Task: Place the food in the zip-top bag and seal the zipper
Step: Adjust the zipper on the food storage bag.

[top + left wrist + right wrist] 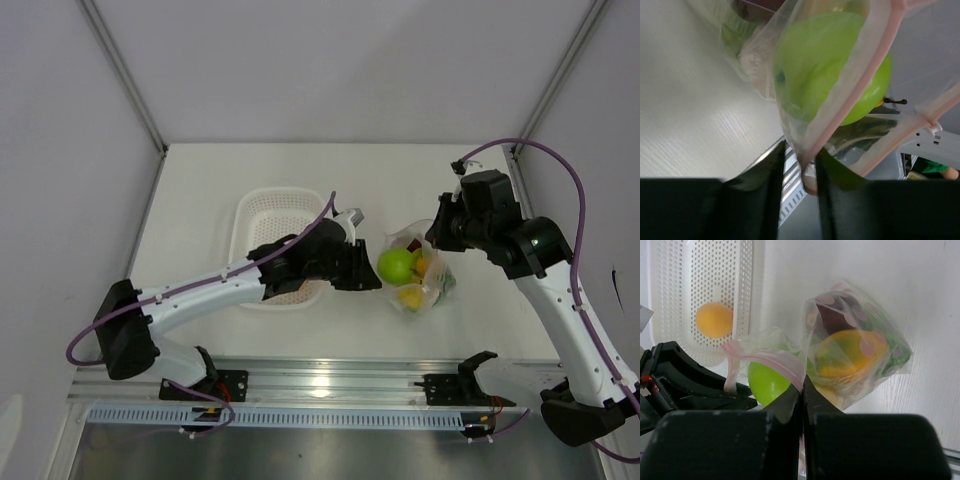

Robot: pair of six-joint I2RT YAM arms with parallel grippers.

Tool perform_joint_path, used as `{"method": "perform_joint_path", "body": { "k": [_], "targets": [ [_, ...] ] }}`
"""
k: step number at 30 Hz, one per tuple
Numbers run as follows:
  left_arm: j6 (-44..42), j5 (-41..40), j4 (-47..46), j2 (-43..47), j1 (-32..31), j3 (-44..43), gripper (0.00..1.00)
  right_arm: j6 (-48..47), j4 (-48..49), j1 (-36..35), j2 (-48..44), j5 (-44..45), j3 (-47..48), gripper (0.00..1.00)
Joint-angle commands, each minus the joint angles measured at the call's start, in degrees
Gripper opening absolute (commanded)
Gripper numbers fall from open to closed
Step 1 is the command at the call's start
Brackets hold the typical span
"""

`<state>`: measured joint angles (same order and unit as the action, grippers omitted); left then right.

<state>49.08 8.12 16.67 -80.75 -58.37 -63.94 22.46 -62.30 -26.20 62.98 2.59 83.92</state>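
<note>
Fingers of right gripper point(802, 390) clamped on zip-top bag point(860, 355) rim, propping mouth open. Left gripper point(799, 150) fingers straddle zipper point(858, 75), pinch unconfirmed; lime-green fruit point(825, 65) fills mouth, orange fruit point(714, 320) lies in basket point(670, 300).

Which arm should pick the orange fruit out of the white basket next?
Left, probably. The orange fruit lies in the white basket beside the left gripper, whose jaws straddle the zipper. The right gripper is shut on the zip-top bag, holding it, and sits beyond it from the basket.
</note>
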Motion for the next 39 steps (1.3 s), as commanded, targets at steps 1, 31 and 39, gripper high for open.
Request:
{"method": "perform_joint_path", "body": {
  "k": [1, 31, 39],
  "targets": [
    [-1.3, 0.3, -3.0, -1.8, -0.3, -5.6, 0.26, 0.5, 1.7, -0.3, -1.4, 1.1, 0.1, 0.00],
    [-10.1, 13.1, 2.1, -11.6, 2.6, -21.7, 0.01, -2.8, 0.4, 5.4, -5.1, 11.5, -1.3, 0.00],
    [-11.6, 12.0, 3.2, -7.0, 1.0, -26.2, 0.01, -1.5, -4.9, 5.4, -5.4, 8.6, 12.2, 0.00]
  ]
}}
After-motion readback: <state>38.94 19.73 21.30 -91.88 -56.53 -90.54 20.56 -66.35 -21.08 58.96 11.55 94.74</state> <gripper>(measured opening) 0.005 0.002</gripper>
